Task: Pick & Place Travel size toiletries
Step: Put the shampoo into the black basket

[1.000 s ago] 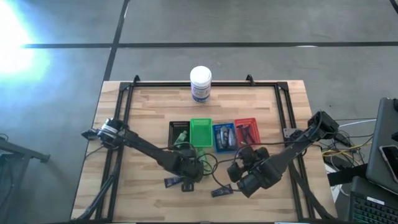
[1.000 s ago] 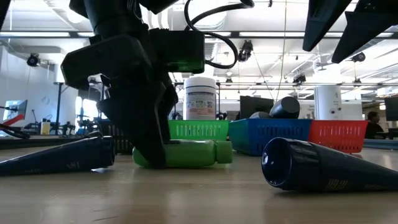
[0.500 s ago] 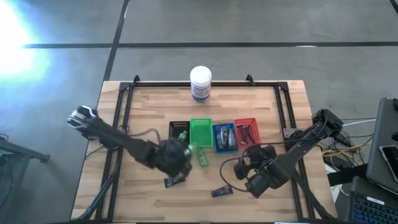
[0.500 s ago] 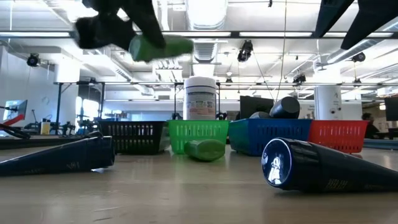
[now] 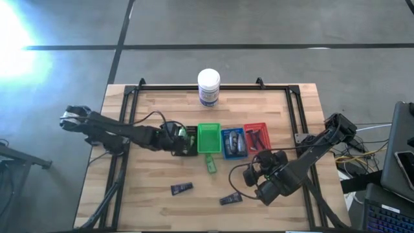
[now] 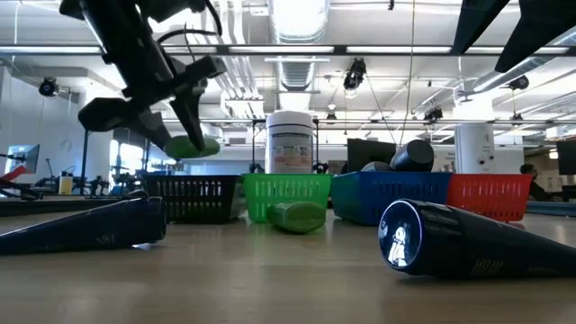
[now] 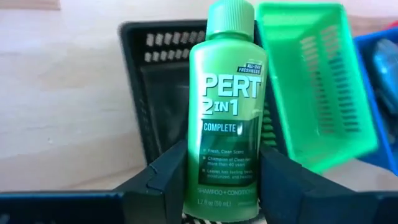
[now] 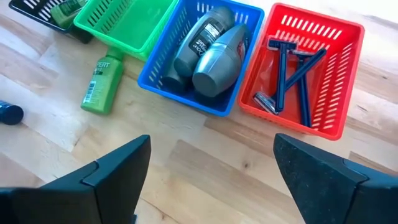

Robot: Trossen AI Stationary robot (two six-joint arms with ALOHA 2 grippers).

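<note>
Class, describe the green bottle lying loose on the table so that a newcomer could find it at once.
Start at the row of four small trays: black, green, blue, red. Just in front of the green tray, on the bare wood, lies a green bottle on its side. Unlike the green bottle held by the left gripper over the black tray, it lies free, outside every tray.

Left pincer (image 7: 221, 186) clamped and raised; right pincer (image 8: 211, 168) apparently spread.

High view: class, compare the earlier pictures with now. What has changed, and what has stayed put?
The left pincer lifted a green bottle off the table and carried it back over the black tray. The right pincer, open, drew slightly aside. The second green bottle, navy tubes and white jar stayed.
</note>
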